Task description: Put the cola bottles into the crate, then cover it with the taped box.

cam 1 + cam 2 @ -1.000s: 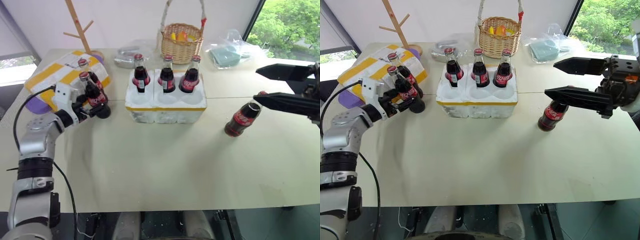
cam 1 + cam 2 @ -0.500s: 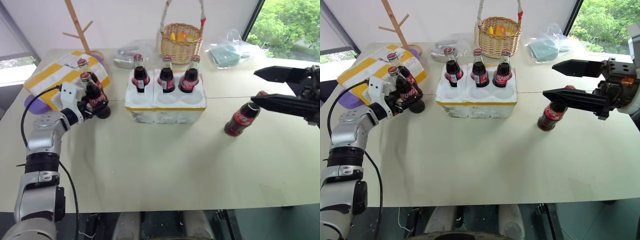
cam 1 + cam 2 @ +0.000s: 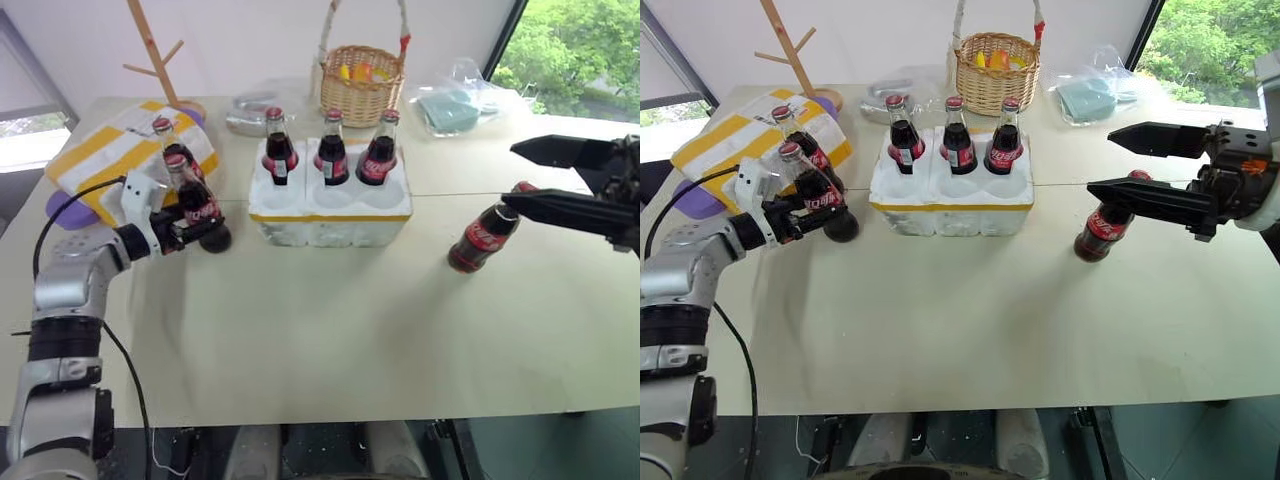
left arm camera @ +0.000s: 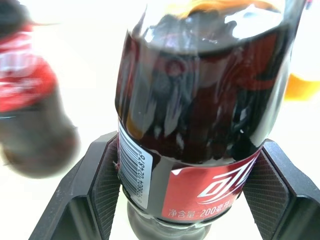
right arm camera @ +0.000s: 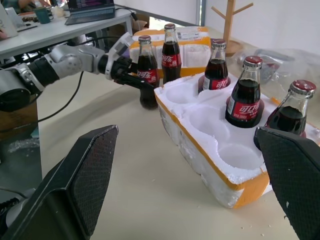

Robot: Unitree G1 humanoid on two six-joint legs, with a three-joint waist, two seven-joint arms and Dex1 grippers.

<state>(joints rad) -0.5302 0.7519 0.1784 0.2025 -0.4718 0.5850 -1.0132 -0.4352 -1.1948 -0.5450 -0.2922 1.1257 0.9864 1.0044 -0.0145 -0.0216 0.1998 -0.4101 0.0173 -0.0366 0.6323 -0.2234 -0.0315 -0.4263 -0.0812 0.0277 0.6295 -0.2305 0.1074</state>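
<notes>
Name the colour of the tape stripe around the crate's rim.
Yellow stripe, clearest in the right eye view.

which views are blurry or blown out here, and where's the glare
Left wrist view: the held bottle shows white glare streaks on its glass, the second bottle beside it is out of focus, and the background is blown out. Left eye view: the window is bright, and the table is evenly lit. Right wrist view: the crate is sharp, the near fingers soft.

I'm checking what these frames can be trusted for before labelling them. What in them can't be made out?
- Held cola bottle: its cap is cut off by the left wrist view's edge.
- Bottle beside it: blurred, label unreadable.
- Taped box: its shipping label is too small to read, partly behind two bottles.
- Wicker basket: contents too small to identify.
- Right gripper: covers the lone bottle's cap.
</notes>
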